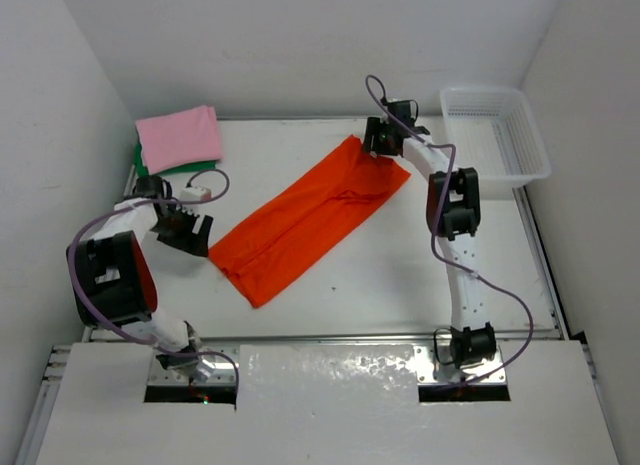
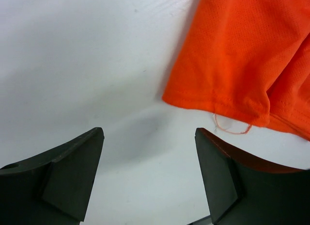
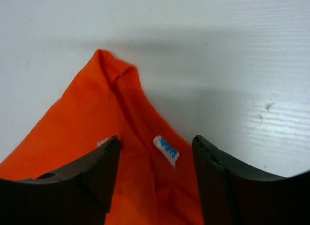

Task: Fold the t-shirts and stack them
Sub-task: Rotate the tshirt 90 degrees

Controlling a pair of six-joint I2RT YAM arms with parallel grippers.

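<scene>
The vivid orange mesh-knit t-shirt (image 1: 310, 220) lies as a long folded strip, diagonal in the middle of the smooth white worktop (image 1: 380, 275), with free surface along both its long edges. The left end effector (image 2: 147, 138) is open and stands just beside the near hem corner, where a loose thread (image 2: 232, 130) hangs. The right end effector (image 3: 156, 142) is open over the far pointed end, with the small white-blue label (image 3: 166, 150) between its fingers. The soft pale pink folded t-shirt (image 1: 180, 137) rests on the bright green t-shirt (image 1: 195, 167) in the far left corner.
</scene>
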